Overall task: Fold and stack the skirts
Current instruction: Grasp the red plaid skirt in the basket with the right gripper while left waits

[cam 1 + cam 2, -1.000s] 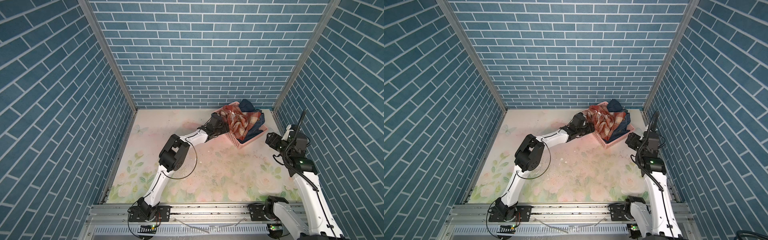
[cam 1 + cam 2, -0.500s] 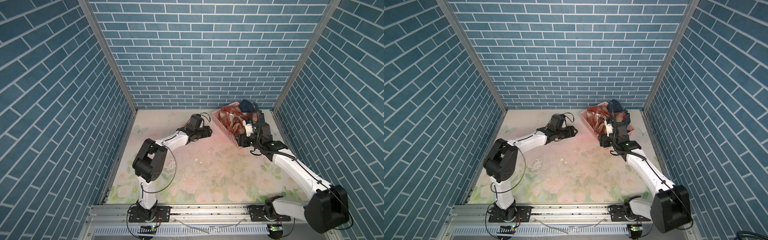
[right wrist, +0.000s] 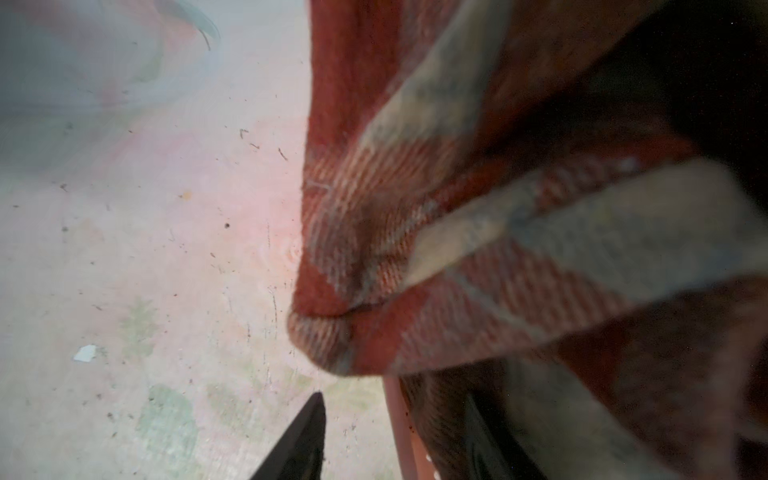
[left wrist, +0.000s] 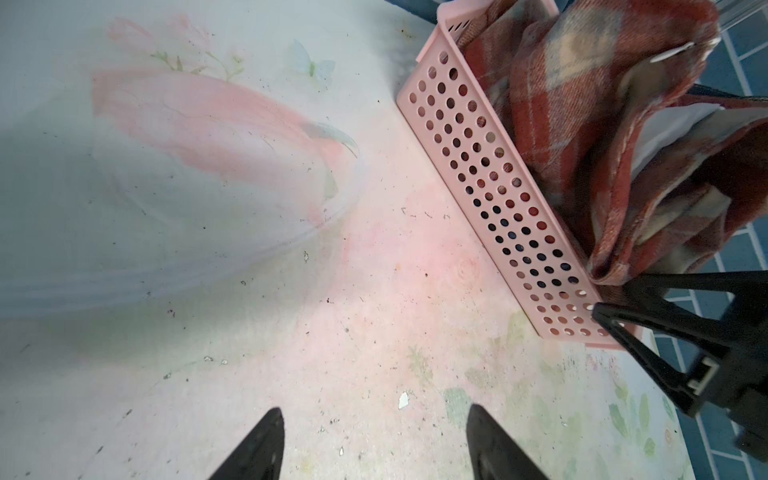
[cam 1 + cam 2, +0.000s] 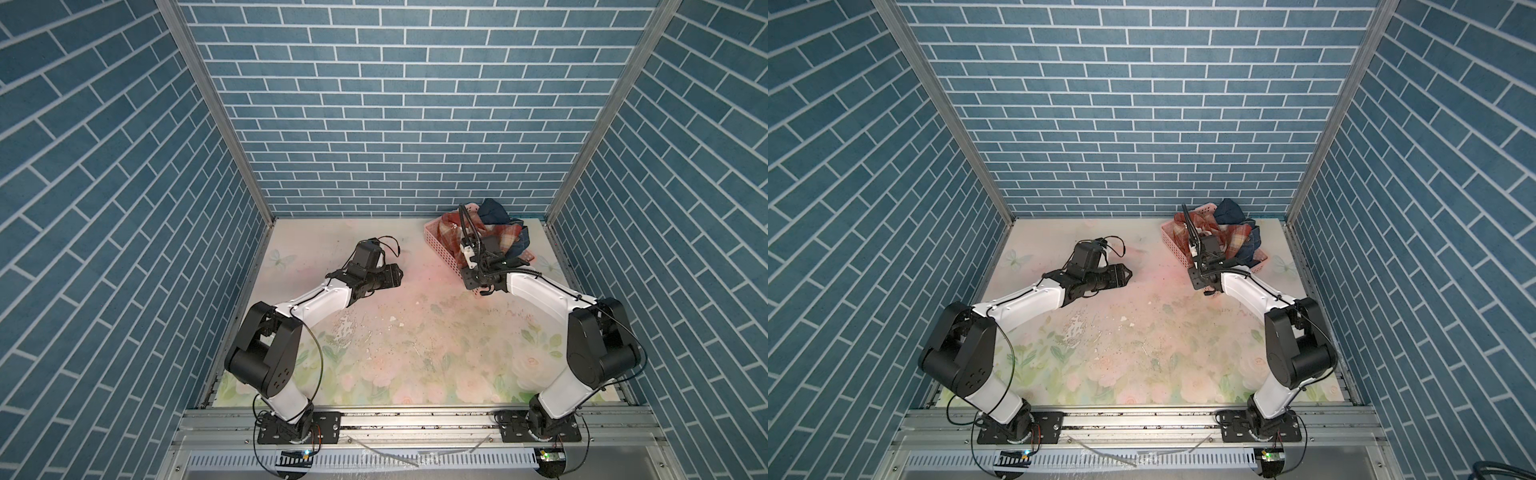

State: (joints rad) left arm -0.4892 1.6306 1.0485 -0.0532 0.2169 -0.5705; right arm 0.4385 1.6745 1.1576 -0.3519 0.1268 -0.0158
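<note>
The plaid skirt lies heaped with the denim skirts in the pink basket at the far right corner of the table. Its folded hem hangs just ahead of the right claw, whose jaws stand apart astride the basket wall, with no pinch on cloth visible. The left claw hovers open and empty, well apart, so the right arm looks better placed to draw the skirt out.

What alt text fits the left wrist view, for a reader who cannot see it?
A pink perforated basket stands on the floral table, heaped with a rust-red and cream plaid skirt that rises above its rim. The left gripper hangs open and empty above the table, and the right gripper sits at the basket's end.
</note>
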